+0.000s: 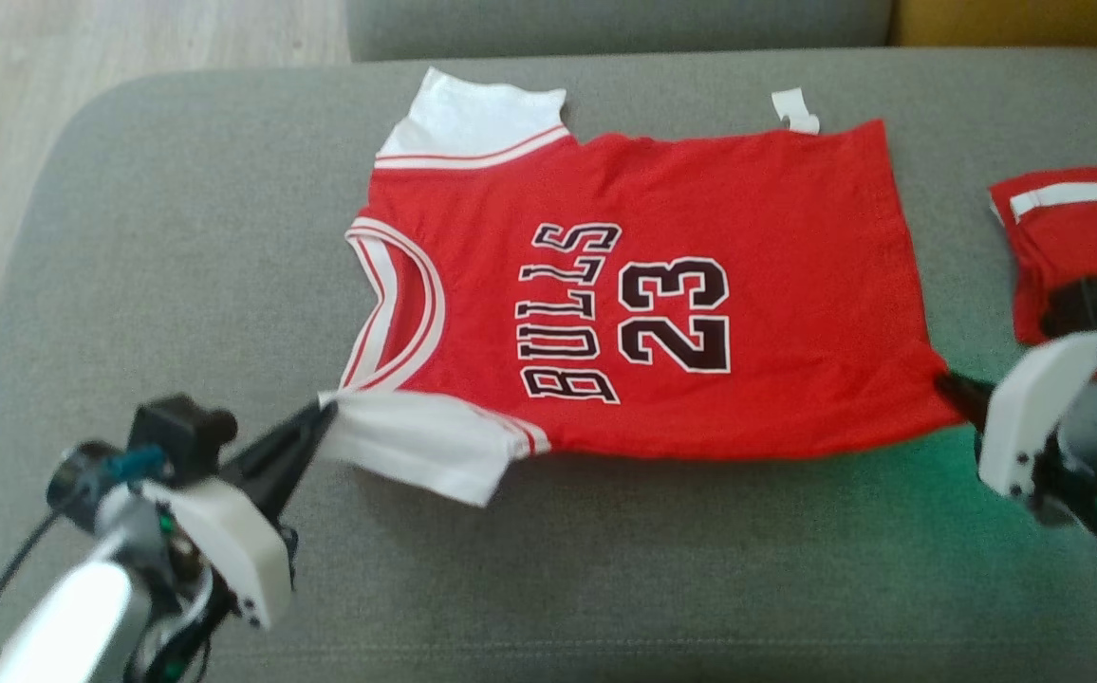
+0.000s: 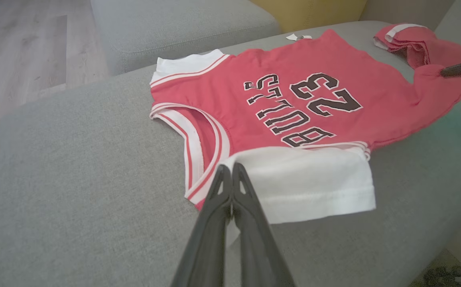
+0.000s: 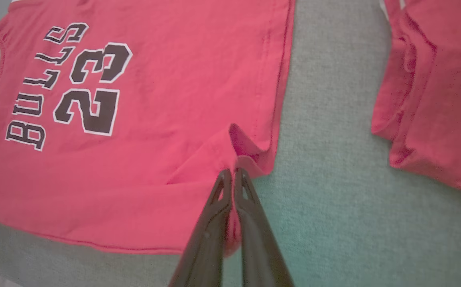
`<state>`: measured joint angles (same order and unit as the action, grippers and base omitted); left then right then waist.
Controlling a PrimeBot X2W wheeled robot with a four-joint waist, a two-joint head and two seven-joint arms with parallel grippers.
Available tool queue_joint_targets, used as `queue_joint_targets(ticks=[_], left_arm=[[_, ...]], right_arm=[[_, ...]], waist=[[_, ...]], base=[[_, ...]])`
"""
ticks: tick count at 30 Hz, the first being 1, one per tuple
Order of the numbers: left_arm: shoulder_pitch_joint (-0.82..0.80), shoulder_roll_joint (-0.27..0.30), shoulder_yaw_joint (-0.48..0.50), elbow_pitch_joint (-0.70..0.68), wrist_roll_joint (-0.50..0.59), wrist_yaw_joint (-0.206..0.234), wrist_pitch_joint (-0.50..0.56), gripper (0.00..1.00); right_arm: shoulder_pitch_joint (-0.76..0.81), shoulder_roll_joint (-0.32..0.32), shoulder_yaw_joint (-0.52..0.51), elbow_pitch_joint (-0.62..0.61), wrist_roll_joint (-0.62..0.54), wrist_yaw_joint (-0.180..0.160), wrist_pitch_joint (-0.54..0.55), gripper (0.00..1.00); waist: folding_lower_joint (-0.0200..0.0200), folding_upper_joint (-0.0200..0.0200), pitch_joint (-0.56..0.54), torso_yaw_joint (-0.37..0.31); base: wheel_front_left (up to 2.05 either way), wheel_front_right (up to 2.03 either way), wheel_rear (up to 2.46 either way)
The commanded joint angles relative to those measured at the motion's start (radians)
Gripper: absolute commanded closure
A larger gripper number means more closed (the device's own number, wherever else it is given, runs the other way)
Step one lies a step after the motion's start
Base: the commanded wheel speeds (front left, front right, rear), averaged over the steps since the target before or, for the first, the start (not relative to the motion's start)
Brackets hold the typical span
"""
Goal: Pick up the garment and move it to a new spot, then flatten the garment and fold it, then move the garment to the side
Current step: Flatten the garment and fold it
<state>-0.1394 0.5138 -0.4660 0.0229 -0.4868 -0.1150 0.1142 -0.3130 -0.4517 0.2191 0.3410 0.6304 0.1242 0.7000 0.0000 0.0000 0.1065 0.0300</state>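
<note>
The red jersey (image 1: 776,218) is spread flat on the grey sofa (image 1: 178,237); its white sleeve is pinched by the left gripper (image 1: 324,411), its near hem corner by the right gripper (image 1: 945,383).

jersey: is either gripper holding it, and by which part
Both hold the jersey. The left gripper is shut on the edge of its near white sleeve; the right gripper is shut on its near hem corner.
</note>
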Motion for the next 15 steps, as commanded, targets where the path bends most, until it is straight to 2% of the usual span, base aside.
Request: queue_joint_targets(ticks=[1,15], left_arm=[[-0.078,0.028,0.050,-0.015,0.007,-0.002,0.000,1.00],[-0.336,-0.014,-0.022,0.200,0.001,-0.013,-0.010,1.00]], right_arm=[[-0.051,-0.007,-0.003,-0.031,-0.014,0.007,0.008,1.00],[-0.242,0.086,-0.021,0.113,-0.100,0.007,0.020,1.00]], waist=[[0.0000,0.0000,0.017,-0.004],[0.0000,0.0000,0.119,-0.019]], base=[[0.00,0.00,0.00],[0.00,0.00,0.00]])
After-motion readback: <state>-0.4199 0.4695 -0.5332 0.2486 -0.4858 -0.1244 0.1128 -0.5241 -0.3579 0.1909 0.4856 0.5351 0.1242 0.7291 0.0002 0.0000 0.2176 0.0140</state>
